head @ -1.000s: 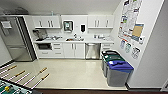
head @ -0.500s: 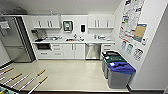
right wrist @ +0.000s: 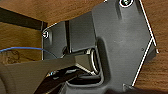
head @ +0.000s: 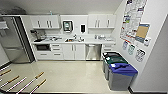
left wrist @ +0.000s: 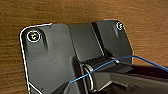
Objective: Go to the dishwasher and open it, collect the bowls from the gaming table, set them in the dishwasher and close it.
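The dishwasher [head: 93, 51] sits under the counter [head: 75, 42], near the counter's right end. Its shiny steel door is shut, and a bar handle runs across the top of the door. Just left of it are two white cabinet doors [head: 74, 51], and above those the sink [head: 72, 40] is set into the middle of the counter. Further left come white drawers [head: 56, 51] and a dark microwave [head: 43, 47] tucked below the counter's left end. A coffee machine [head: 35, 34] stands on the left end of the counter. A tall steel fridge [head: 13, 40] stands past that end. White wall cabinets [head: 46, 22] hang above, with a paper towel box [head: 67, 26] and a soap box [head: 82, 28] between them.

To the right of the dishwasher, three bins stand in a row along the wall; the nearest one has a blue lid [head: 123, 69]. Posters [head: 132, 18] cover that wall. Rods with wooden handles [head: 39, 75] poke in at the lower left, over the pale floor [head: 72, 75].

Both wrist views show dark robot parts over brown wood. I cannot tell if either gripper is open or closed.
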{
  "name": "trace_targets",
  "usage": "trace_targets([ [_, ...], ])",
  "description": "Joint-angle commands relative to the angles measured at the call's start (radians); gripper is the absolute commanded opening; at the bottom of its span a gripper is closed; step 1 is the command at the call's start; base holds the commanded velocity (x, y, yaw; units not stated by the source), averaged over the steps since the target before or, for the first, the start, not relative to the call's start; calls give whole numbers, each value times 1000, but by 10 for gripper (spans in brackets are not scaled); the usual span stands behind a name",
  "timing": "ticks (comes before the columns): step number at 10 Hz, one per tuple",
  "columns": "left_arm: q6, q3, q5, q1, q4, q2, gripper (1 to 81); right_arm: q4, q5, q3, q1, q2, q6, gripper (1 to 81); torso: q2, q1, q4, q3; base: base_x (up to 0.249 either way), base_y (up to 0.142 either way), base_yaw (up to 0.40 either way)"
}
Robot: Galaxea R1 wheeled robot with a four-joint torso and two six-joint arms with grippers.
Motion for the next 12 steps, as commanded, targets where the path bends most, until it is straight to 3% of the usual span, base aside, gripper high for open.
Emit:
trace_targets([
  [1,7,15,54,-49,0,-16,811,-12,-54,10,42,-14,-2,811,0,0,0,0,99,0,0],
  [12,7,27,54,-49,0,-24,811,-12,-54,10,44,-13,-2,811,0,0,0,0,90,0,0],
])
